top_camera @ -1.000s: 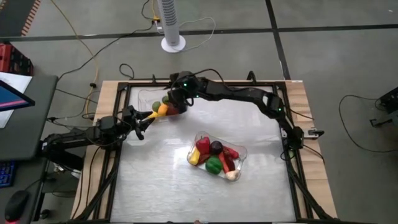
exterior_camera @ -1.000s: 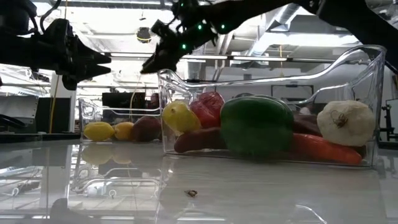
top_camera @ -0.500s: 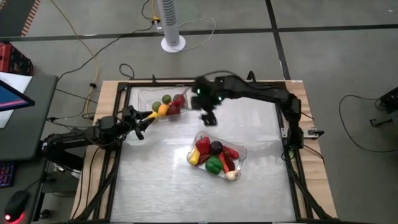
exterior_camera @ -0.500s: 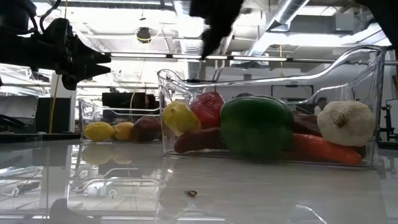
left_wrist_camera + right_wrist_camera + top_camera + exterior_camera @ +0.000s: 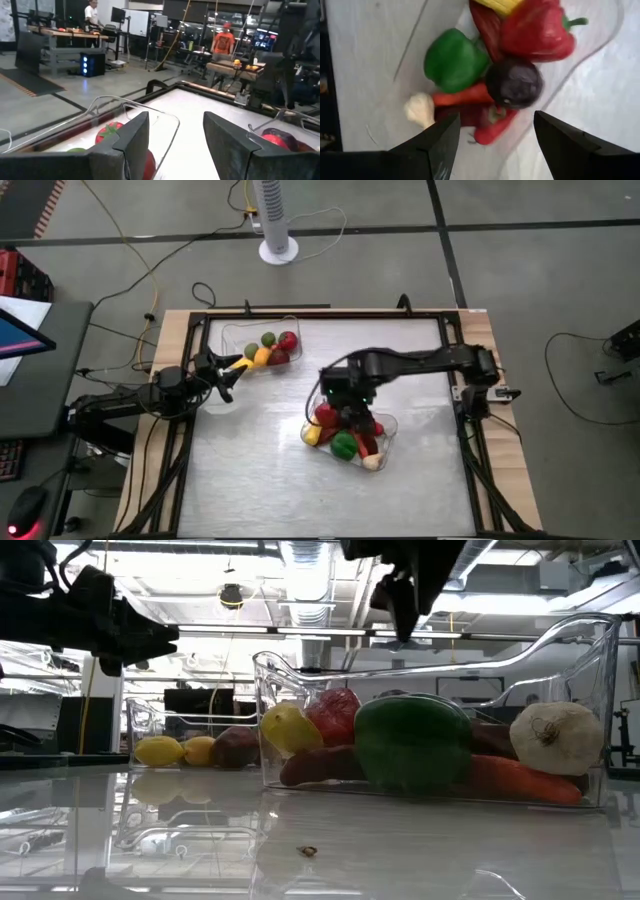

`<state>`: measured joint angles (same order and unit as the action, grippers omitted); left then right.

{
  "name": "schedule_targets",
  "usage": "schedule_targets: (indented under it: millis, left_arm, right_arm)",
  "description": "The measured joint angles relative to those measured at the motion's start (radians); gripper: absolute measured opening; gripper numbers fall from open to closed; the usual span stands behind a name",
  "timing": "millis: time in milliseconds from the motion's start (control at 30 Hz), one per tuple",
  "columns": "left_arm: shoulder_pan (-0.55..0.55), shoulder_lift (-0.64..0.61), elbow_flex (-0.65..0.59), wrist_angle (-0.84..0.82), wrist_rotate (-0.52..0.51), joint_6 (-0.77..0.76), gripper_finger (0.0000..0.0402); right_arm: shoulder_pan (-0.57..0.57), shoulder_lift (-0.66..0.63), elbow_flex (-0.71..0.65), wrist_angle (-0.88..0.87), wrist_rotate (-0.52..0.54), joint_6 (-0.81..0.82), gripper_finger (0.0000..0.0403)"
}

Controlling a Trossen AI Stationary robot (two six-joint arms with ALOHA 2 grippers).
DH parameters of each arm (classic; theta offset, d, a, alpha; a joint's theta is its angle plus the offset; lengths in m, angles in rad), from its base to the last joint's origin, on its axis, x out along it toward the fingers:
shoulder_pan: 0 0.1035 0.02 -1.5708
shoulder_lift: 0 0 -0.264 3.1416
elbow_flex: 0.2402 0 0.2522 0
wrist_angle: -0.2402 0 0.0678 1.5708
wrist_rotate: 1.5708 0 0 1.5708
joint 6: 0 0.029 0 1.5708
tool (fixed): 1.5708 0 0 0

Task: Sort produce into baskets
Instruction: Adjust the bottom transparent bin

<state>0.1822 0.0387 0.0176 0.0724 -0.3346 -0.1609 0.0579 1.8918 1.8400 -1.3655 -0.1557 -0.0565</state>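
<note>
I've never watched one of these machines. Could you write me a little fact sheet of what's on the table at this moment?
near basket: clear tray mid-table holding a red pepper, green pepper, dark purple round piece, carrot, garlic-like white piece, red chili and a yellow piece
far basket: clear tray near the table's back left, with green, red, orange and yellow pieces
right gripper: open, empty, hovering above the near basket
left gripper: open, empty, beside the far basket
loose produce on the table: none visible

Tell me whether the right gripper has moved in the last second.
Yes. The right gripper went from the far basket to over the near basket, fingers open.
</note>
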Motion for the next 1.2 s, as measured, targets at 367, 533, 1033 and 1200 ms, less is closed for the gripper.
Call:
schedule_targets:
  millis: [367, 533, 1033, 1200]
  left_arm:
    - [0.000, 0.000, 0.001, 0.035, 0.005, 0.063, 0.0174]
    - [0.000, 0.000, 0.001, 0.038, 0.005, 0.045, 0.0174]
    - [0.000, 0.000, 0.002, 0.066, 0.078, -0.257, 0.0174]
    - [-0.001, 0.002, 0.002, 0.067, 0.285, -0.324, 0.0174]
  right_arm:
    - [0.115, -0.385, -0.574, 0.357, 0.118, 0.276, 0.0279]
    - [0.219, -0.560, -0.675, 0.363, 0.328, 0.382, 0.0279]
    - [0.254, -0.748, -1.050, 0.421, 0.425, 0.505, 0.0279]
    - [0.254, -0.683, -1.074, 0.576, 0.402, 0.416, 0.0279]
